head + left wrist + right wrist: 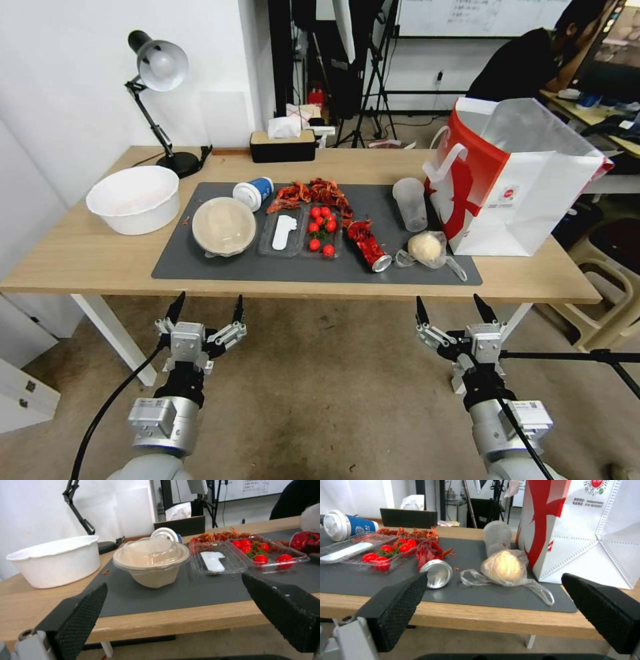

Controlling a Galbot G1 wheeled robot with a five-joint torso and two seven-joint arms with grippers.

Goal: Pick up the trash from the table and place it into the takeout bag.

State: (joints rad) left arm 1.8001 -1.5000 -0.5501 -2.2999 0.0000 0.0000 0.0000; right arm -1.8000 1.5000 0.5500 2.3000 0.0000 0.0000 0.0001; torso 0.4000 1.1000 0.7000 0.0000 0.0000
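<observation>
We hold both grippers off the table, short of its near edge, holding nothing. Left gripper has its fingers spread wide; the beige bowl sits on the mat straight ahead of it, well apart, and centred between the fingers in the left wrist view. Blue cup lies on its side just behind the bowl. Right gripper is spread wide too; the bag with the pale lump lies ahead of it near the mat's front edge, between the fingers in the right wrist view. Red can lies on its side just left of that bag, closed end facing us. Clear cup lies on its side behind the lump, beside the takeout bag. Takeout bag stands upright at the table's right end, mouth open, partly on the mat's right edge. Between bowl and can: a clear tray with tomatoes and red shells behind it. White tub sits left of the mat.
</observation>
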